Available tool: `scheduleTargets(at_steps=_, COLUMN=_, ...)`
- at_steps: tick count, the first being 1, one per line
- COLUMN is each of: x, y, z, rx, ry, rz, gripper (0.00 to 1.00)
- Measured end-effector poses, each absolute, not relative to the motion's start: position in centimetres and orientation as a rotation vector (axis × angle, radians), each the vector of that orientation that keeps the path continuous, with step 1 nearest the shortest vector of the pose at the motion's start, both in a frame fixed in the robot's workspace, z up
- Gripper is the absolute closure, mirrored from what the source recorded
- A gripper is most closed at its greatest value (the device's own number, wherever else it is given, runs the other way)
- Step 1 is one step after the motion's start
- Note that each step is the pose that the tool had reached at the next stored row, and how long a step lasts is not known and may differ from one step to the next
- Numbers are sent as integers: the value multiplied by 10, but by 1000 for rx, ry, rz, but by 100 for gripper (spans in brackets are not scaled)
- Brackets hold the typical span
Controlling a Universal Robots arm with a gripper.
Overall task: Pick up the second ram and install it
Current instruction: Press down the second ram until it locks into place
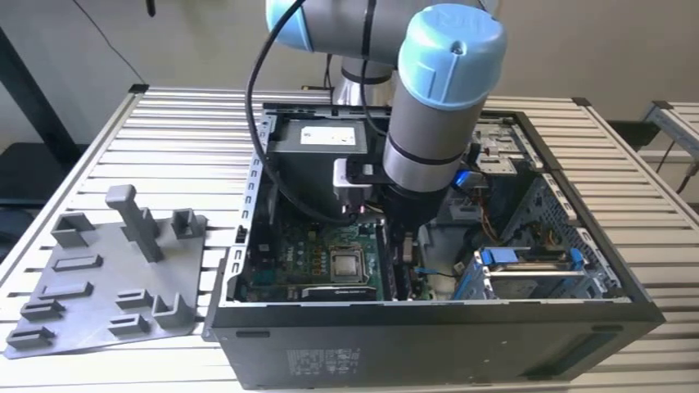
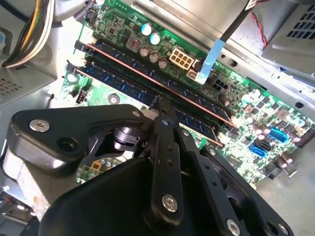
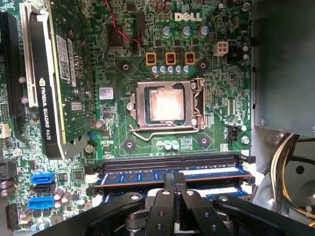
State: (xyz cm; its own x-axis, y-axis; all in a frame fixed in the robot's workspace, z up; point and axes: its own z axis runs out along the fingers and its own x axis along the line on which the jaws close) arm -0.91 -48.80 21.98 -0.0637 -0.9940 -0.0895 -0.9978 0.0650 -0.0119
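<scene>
The arm reaches down into the open computer case (image 1: 437,315), which stands on the slatted table (image 1: 164,139). The gripper (image 2: 160,105) is low over the memory slots of the green motherboard (image 3: 123,123). In both wrist views its two fingers (image 3: 173,179) are drawn together, their tips meeting on the top edge of a dark stick standing in a slot.

The second ram (image 2: 194,123) sits upright in the slot directly under the fingertips, with its blue-labelled face showing. Whether it is pressed fully home cannot be told. The twin stick (image 2: 147,66) stands in a slot just beside it and parallel, on the side farther from the gripper body in the second wrist view.

In the first wrist view the processor socket (image 3: 166,105) lies beyond the slots and a graphics card (image 3: 47,83) stands on edge beside it.

On the exterior view's left, the gray plastic tray (image 1: 114,282) rests on the table, close beside the case.
</scene>
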Motion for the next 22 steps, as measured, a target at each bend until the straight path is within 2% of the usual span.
scheduleTargets(at_steps=6, x=-9, y=-487, z=224, rx=-2095, ry=2235, rz=84, gripper=89)
scheduleTargets(at_steps=22, x=-9, y=-488, z=294, rx=-2097, ry=2237, rz=82, gripper=89)
